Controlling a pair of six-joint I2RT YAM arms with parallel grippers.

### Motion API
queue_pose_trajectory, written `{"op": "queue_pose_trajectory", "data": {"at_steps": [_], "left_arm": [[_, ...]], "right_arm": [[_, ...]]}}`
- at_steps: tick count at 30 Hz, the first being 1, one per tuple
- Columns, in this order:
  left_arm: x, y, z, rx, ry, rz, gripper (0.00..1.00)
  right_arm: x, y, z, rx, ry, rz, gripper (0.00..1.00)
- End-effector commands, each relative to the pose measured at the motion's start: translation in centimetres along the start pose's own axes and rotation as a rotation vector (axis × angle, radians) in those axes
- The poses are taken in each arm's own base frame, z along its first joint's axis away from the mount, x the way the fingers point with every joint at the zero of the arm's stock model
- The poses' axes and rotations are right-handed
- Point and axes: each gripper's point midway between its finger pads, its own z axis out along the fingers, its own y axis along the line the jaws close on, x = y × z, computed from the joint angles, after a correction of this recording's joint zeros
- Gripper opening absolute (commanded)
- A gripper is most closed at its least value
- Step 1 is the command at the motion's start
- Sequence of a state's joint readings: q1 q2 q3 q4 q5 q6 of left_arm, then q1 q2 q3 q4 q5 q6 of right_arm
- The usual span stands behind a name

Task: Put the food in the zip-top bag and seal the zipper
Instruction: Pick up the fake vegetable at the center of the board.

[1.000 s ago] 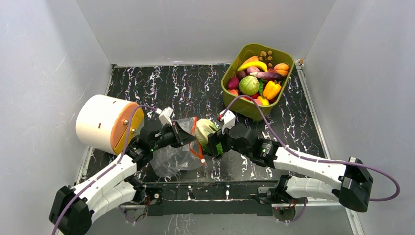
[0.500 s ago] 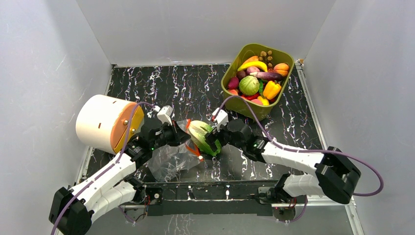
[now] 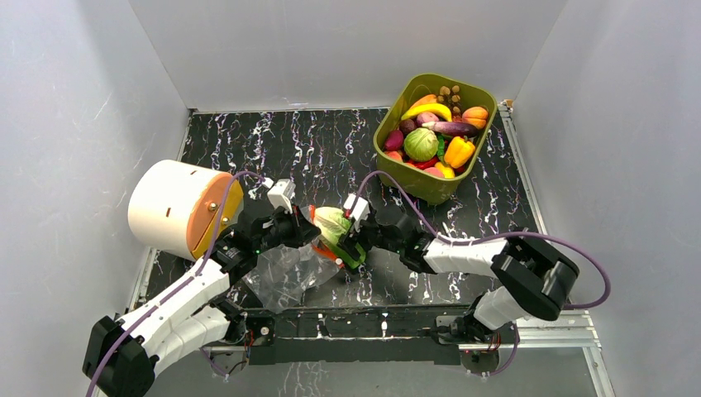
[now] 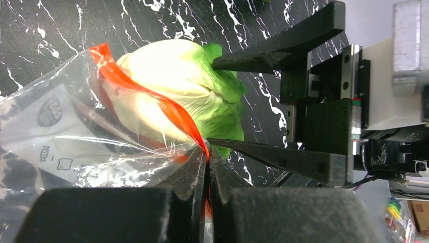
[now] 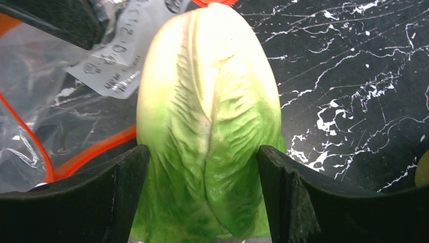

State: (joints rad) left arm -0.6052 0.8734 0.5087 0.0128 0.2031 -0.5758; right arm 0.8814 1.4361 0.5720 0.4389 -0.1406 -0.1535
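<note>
- The left gripper (image 4: 207, 158), low in the centre of its wrist view, is pinched tight on the zipper (image 4: 174, 115) at the lip of the bag (image 4: 60, 131), probably to keep the mouth lifted and open
- the right gripper (image 5: 202, 177) clamps the lettuce (image 5: 207, 101) by its green base, pale tip forward, so it can go in nose-first; the tip sits at the mouth, partly behind the orange strip
- more food (image 3: 430, 136) waits in the tub (image 3: 411, 179), upper right of the top view; the zipper is not yet sealed
</note>
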Motion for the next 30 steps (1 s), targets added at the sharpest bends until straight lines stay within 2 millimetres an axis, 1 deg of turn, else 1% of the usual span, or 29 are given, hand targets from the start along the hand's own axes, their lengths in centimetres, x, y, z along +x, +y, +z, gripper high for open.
{"op": "queue_pose_trajectory", "data": {"at_steps": [1,5,11,13,16,20,22,24,26,30], "left_arm": [[-0.4,-0.4,-0.4,0.028,-0.016,0.059,0.00],[-0.2,-0.1,-0.4,0.019,-0.009,0.073,0.00],[0.1,0.2,-0.3,0.013,0.002,0.090,0.00],[0.2,0.2,-0.3,0.011,0.007,0.094,0.00],[0.6,0.5,-0.4,0.006,0.014,0.104,0.00],[0.7,0.2,-0.5,0.042,0.004,0.149,0.00],[0.4,0.1,-0.6,0.049,-0.011,0.173,0.00],[0.1,0.0,-0.8,0.052,-0.020,0.197,0.00],[-0.3,-0.2,-0.9,0.050,-0.024,0.219,0.00],[-0.6,-0.6,-1.2,0.072,-0.010,0.286,0.00]], "right_arm": [[-0.8,-1.9,0.7,0.100,-0.066,-0.008,0.85],[-1.0,-1.2,0.9,0.059,-0.088,-0.031,0.98],[-1.6,-1.3,1.0,0.047,-0.071,-0.063,0.98],[-1.5,-1.2,1.2,0.031,-0.051,-0.081,0.98],[-0.3,-1.3,1.7,0.033,-0.013,-0.113,0.98],[1.8,-1.8,2.8,0.045,0.047,-0.135,0.97],[2.3,-1.7,3.3,0.035,0.075,-0.136,0.91],[1.9,-1.8,3.3,0.037,0.083,-0.132,0.69],[1.0,-2.1,2.7,0.052,0.066,-0.131,0.50],[-0.7,-2.1,0.6,0.071,0.034,-0.104,0.23]]}}
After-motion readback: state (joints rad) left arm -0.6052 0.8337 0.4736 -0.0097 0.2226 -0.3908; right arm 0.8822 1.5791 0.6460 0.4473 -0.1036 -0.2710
